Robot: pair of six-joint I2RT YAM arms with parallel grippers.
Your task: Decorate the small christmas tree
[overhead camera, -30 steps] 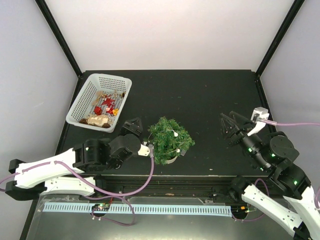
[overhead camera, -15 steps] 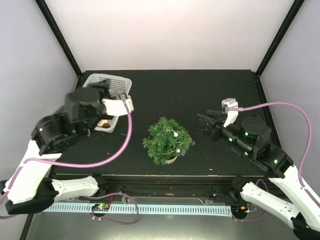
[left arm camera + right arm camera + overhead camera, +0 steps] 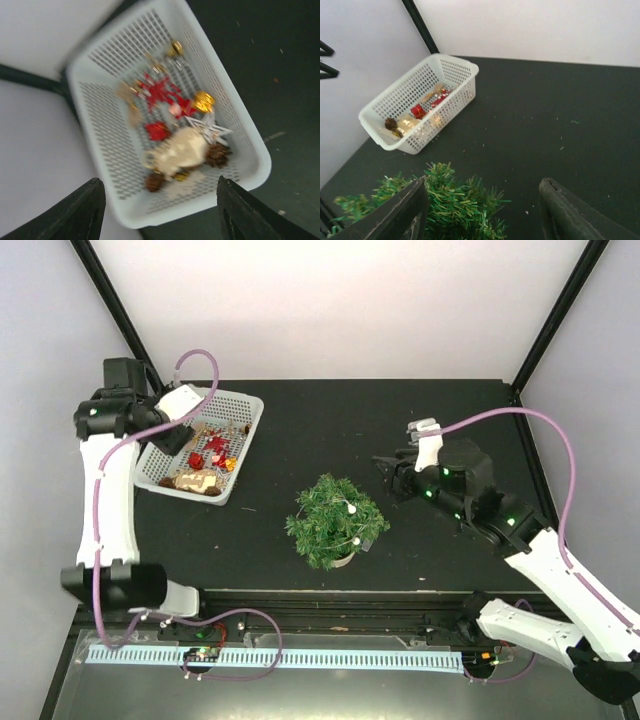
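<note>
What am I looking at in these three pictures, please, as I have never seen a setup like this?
These are two robot arms bolted at the near edge of a black table, each ending in a two-finger claw. The wide picture comes from a fixed camera above and behind them. The other two come from small cameras on the wrists, so the dark shapes at their bottom corners are each claw's own fingers. On the table stand a small christmas tree in a pale pot and a white basket of ornaments. The left claw hovers over the basket, open and empty. The right claw hangs near the tree without touching it, also open and holding nothing.
</note>
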